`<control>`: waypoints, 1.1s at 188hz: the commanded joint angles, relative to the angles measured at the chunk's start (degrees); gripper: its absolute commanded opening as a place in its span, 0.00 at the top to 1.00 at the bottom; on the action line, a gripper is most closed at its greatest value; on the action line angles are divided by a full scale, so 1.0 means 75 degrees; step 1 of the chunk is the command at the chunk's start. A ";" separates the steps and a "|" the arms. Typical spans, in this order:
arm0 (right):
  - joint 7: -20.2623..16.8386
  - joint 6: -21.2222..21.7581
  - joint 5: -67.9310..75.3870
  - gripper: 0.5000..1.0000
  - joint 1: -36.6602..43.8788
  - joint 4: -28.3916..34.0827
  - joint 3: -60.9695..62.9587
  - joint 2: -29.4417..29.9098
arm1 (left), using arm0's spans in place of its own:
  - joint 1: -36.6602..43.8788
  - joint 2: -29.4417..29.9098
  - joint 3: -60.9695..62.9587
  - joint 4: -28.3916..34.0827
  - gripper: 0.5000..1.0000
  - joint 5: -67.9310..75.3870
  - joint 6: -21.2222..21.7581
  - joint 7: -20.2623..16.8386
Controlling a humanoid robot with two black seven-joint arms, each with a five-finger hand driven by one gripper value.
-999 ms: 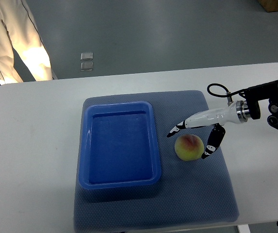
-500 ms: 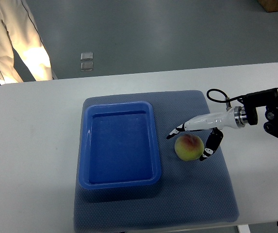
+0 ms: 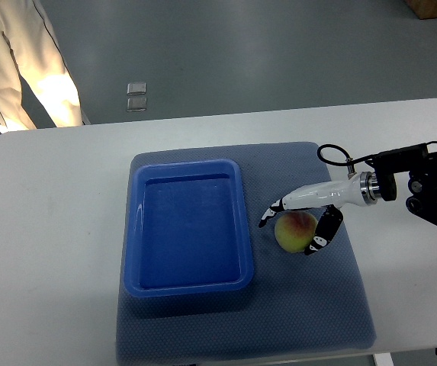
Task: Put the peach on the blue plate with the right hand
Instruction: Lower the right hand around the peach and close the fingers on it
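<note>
right hand (image 3: 293,224) lower, nearer peach (image 3: 295,231)

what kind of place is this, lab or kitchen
Most likely a robotics lab or test room, not a kitchen. A plain white table stands on a bare grey floor, with a staged setup: one peach and a blue plate on a grey mat, worked by the right hand.

I count one peach (image 3: 295,231), one blue plate (image 3: 189,284), and one grey mat (image 3: 310,305) under both, all on one white table (image 3: 50,252). One robot hand (image 3: 300,221) is in my view, the right, on one arm. Two small clear squares (image 3: 136,96) lie on the floor beyond the table. One person (image 3: 20,69) stands at the top left corner.
</note>
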 commanded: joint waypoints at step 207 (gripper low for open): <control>0.0016 -0.0020 0.0006 0.55 0.0492 0.0004 0.0153 0.0364 | 0.0000 0.0000 0.0000 0.0000 0.00 -0.0007 -0.0002 0.0005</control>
